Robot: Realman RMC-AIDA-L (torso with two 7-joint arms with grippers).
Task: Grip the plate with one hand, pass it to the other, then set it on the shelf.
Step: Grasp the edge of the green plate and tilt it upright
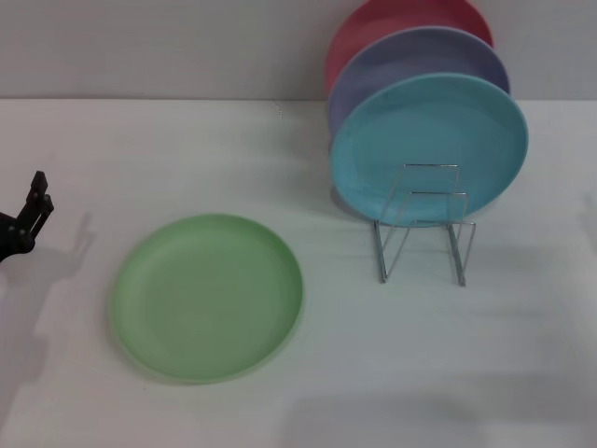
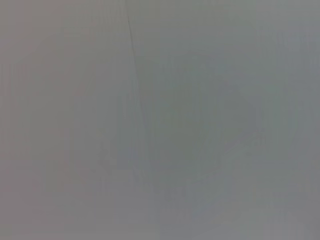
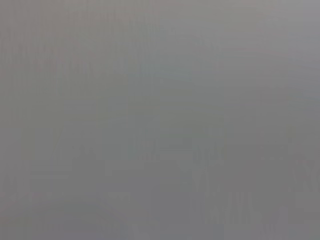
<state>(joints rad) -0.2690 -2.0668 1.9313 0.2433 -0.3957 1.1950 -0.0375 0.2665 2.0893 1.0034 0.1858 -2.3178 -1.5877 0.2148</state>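
Worktop (image 1: 187,149), white and broad, carries everything and runs back to a grey wall. Plate (image 1: 207,297), light green and round, lies flat on it toward the front edge, left of the middle, with bare surface all around and nothing touching it. Toward the back edge on the right stand three more plates on edge, overlapping one behind another: a turquoise plate (image 1: 429,149) in front, a lavender plate (image 1: 410,61) behind it, a red plate (image 1: 392,19) at the very back. The turquoise one rests in the shelf (image 1: 422,229), a thin silver wire rack whose two legs reach out toward the front edge; the rack is well apart from the green plate, to its right. Left gripper (image 1: 28,219), black, shows only at the worktop's left edge, apart from the green plate and holding nothing; whether its fingers are spread or closed cannot be told. Right gripper appears in no view. Both wrist views show only featureless grey.
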